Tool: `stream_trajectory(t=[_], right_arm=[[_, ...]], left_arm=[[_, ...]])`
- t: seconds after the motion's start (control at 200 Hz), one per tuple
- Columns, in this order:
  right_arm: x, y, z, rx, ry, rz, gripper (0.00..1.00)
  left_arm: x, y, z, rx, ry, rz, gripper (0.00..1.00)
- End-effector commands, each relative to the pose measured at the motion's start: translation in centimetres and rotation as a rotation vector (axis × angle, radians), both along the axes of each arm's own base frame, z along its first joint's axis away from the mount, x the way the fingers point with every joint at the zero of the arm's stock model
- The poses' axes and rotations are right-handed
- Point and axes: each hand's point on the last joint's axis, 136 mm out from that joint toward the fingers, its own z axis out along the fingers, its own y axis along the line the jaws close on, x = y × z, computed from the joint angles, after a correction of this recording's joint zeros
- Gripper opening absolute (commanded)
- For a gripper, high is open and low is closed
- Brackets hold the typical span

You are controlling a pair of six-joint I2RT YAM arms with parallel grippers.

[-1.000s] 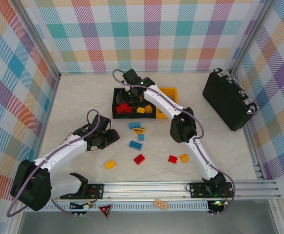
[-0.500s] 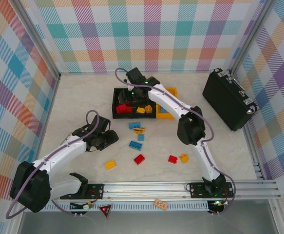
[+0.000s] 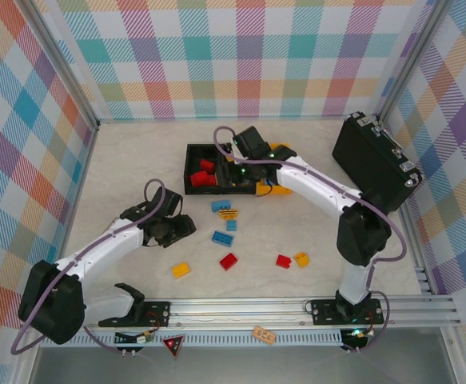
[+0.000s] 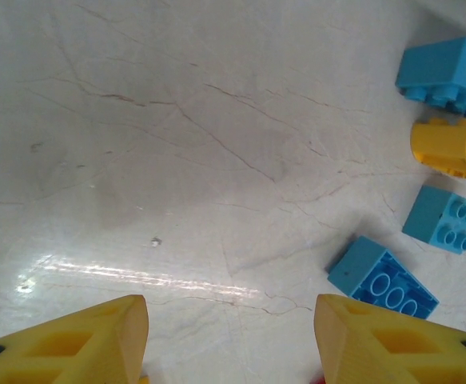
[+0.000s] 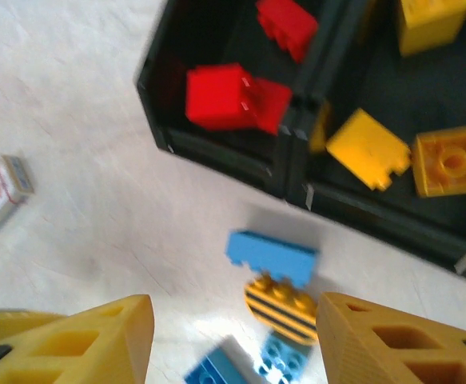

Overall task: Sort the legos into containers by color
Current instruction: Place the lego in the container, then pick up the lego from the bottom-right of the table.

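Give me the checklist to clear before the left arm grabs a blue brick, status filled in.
1. Left end effector open and empty: ok.
2. Nearest blue brick lined up between its fingers: not ok, it lies off to the right in the wrist view.
3. That brick apart from its neighbours: ok.
4. Right end effector open and empty: ok.
5. Yellow bin contents: cannot tell, the right arm covers most of it.

Nothing reads clearly; the red triangle sign point(image 3: 173, 346) seems too small.
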Motion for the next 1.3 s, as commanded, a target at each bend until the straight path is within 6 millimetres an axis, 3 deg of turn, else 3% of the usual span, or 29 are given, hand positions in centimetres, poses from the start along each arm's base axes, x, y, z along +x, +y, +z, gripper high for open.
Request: stream_trajectory(t=[0.0,0.43,0.555,0.695,0.92,1.295], right_arm=[[-1.7,-2.3,0.9,-0.014,-0.028,-0.035,0.57],[-11.5,-15.5,-6.1,-0.3,0.142,-0.222,0.62],[-14.1,-17.9,-7.5,-0.346,0.204,-0.263,0.63],[-16.8,-19.8,-9.6,-0.375,0.291,-0.316,0.65],[-19.4,-22.1,-11.5,-0.428,0.366,-0.381,0.68],[-20.1,-23.2,-14.3,-0.514,0.437,-0.445,0.67]], left_arm=[[0.7,-2.9,1.0,-0.053,-0.025,-0.113,0.57],[0.0,-12.3,1.6,-0.198,-0.023,-0.473,0.57],[-0.7,-14.4,1.6,-0.217,-0.011,-0.559,0.58],[-1.0,-15.8,1.5,-0.217,-0.003,-0.609,0.58],[-1.1,-16.2,0.6,-0.21,0.017,-0.609,0.58],[-1.1,-16.5,0.0,-0.213,0.028,-0.606,0.58]])
